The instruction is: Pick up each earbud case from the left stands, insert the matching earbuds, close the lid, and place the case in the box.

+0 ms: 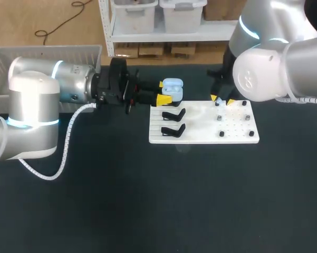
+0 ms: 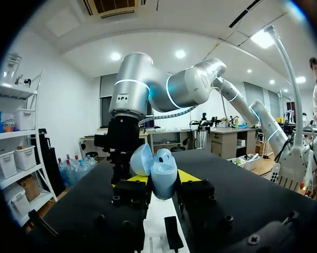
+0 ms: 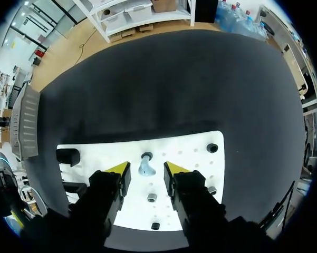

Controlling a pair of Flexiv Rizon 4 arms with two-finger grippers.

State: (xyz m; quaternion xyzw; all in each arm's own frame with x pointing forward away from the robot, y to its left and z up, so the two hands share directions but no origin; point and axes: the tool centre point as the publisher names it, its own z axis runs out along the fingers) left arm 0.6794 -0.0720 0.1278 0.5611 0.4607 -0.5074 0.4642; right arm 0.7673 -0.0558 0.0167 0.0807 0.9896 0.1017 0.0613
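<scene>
Closing off-centre, the right gripper, open astride the small pale-blue earbud on its white pegboard peg, could flick it onto the dark counter, while the left gripper pinches the open pale-blue plastic earbud case at the board's far left corner

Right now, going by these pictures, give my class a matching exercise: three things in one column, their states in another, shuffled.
Things:
1. case
2. earbud
3. black stands

States:
A. empty
B. lid open, held in the left hand
C. on the white board, between the fingers of the open right hand

Pairs: 1-B; 2-C; 3-A
</scene>
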